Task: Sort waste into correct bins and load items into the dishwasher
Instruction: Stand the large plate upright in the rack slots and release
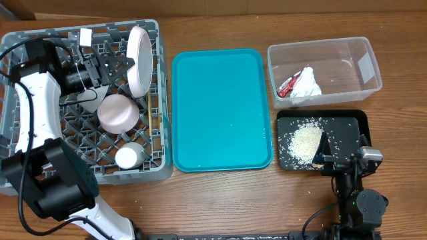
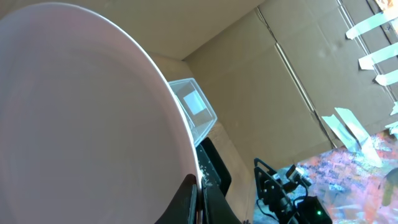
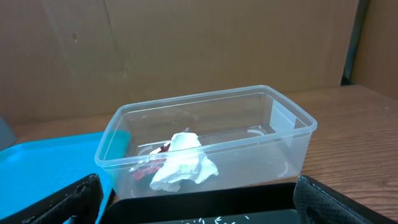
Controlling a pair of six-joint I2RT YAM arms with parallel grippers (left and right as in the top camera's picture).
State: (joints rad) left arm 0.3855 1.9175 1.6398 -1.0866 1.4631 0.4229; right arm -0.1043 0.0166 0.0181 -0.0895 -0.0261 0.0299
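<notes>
Plate [image 1: 139,57] stood on edge in the back right part of the grey rack [image 1: 67,30], its rim pinched in the clenched left gripper [image 1: 122,65]; in the left wrist view the plate filled most of the frame. A bowl [image 1: 119,112] sat just in front of it and a small cup [image 1: 129,157] nearer the rack's front wall. The teal tray [image 1: 220,107] lay right of the rack. Farther right, the clear tub [image 1: 347,50] held the tissue [image 1: 308,83] and red wrapper [image 1: 287,87], touching. The black tray [image 1: 347,130] in front of the tub held the rice [image 1: 305,140]. The right gripper [image 1: 328,157] hung over that tray's front edge, fingers spread wide, grasping nothing. All on the wooden tabletop [image 1: 220,200].
</notes>
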